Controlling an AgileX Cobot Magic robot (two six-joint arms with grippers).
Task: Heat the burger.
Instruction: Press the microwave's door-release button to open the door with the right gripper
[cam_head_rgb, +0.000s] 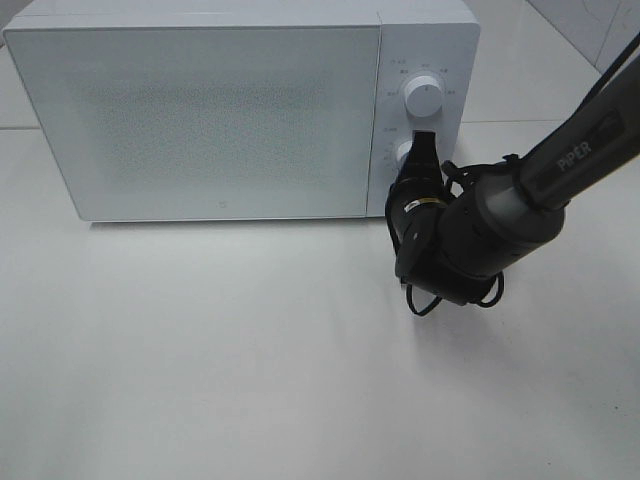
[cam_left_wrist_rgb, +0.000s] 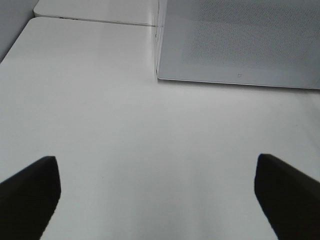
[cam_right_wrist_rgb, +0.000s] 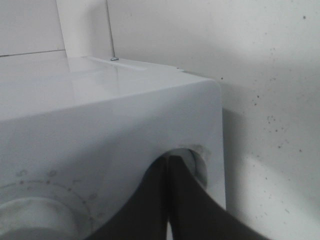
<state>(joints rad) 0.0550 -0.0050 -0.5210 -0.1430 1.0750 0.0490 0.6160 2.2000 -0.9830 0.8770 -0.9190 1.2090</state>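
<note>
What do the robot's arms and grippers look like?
The right arm is dark grey and round, with white letters PIPER. A black cable loops at its wrist. The right gripper and left gripper have black tapered fingers.

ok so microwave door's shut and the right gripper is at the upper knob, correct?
No: the right gripper is at the lower knob; the upper knob stands free, as the exterior high view shows. The microwave door is shut.
</note>
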